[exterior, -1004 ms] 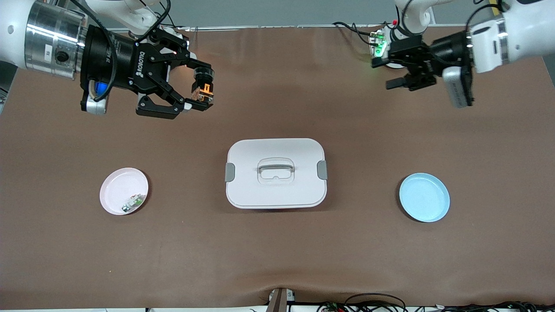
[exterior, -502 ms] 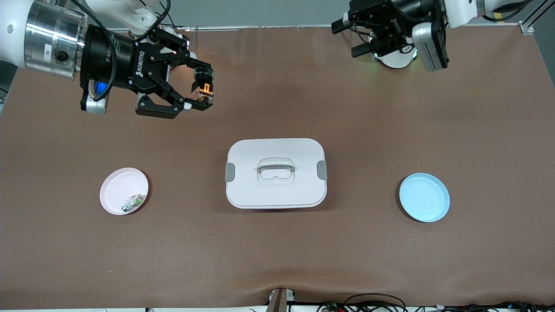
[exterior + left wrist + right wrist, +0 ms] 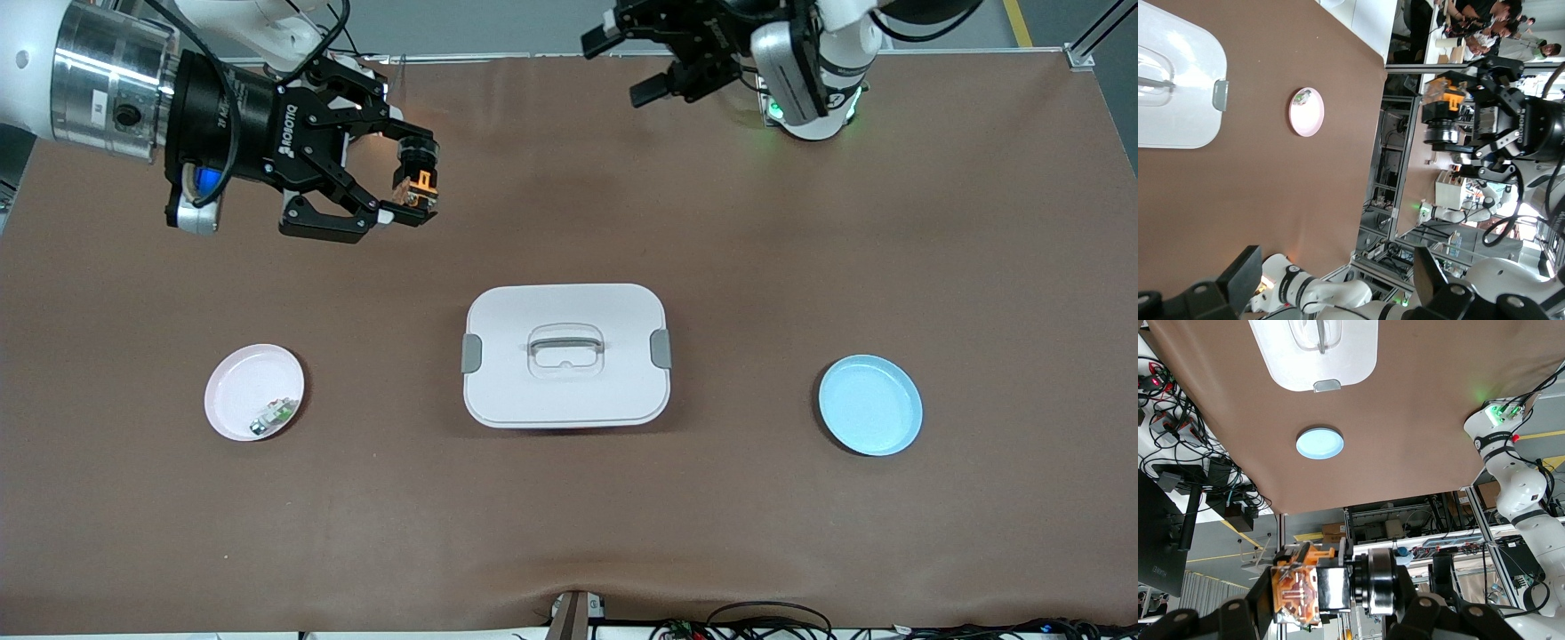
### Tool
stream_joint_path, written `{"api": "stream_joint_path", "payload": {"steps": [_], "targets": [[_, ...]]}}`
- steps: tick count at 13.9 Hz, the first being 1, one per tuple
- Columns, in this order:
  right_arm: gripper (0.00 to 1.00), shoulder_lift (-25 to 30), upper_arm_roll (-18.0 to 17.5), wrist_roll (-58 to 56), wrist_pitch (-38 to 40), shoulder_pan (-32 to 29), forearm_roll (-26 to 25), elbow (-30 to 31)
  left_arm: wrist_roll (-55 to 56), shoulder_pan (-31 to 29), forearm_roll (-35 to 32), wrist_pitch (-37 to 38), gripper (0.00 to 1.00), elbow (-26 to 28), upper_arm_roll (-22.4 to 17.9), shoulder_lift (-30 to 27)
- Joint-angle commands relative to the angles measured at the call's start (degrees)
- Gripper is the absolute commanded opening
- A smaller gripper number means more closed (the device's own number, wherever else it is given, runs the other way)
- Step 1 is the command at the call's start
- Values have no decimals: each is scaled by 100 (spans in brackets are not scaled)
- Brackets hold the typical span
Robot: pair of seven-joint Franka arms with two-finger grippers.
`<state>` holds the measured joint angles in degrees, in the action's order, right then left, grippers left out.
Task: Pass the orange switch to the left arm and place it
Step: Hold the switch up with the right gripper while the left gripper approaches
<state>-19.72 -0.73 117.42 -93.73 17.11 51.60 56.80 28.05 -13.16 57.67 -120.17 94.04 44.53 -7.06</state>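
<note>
My right gripper (image 3: pixel 407 188) is shut on the orange switch (image 3: pixel 418 183), a small black cylinder with an orange end, held in the air over bare brown cloth toward the right arm's end. The switch fills the right wrist view (image 3: pixel 1318 587) between the fingers. My left gripper (image 3: pixel 624 64) is open and empty, up over the table edge by the bases. Its fingers (image 3: pixel 1241 277) frame the left wrist view, which shows the switch (image 3: pixel 1441 107) in the right gripper farther off. The white box (image 3: pixel 565 356) stands shut mid-table.
A pink plate (image 3: pixel 254 391) with a small white-and-green part (image 3: pixel 274 414) lies toward the right arm's end. A blue plate (image 3: pixel 869 404) lies toward the left arm's end. The left arm's green-lit base (image 3: pixel 809 111) stands at the table's edge.
The left arm has swung along the base-side edge from its own end toward the middle, closer to the right gripper. The right gripper and the switch have not moved.
</note>
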Motion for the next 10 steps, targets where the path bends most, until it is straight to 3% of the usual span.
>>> {"api": "stream_joint_path", "payload": {"steps": [1, 6, 10], "targets": [[0, 65, 38, 62, 30, 82, 70, 42, 559, -20, -456, -305, 100, -464, 327, 335], [0, 249, 38, 88, 65, 196, -79, 112, 921, 32, -1187, -1568, 100, -694, 1109, 775], [0, 740, 29, -78, 13, 302, -360, 865, 948, 454, -1626, -2141, 100, -694, 1146, 1048]]}}
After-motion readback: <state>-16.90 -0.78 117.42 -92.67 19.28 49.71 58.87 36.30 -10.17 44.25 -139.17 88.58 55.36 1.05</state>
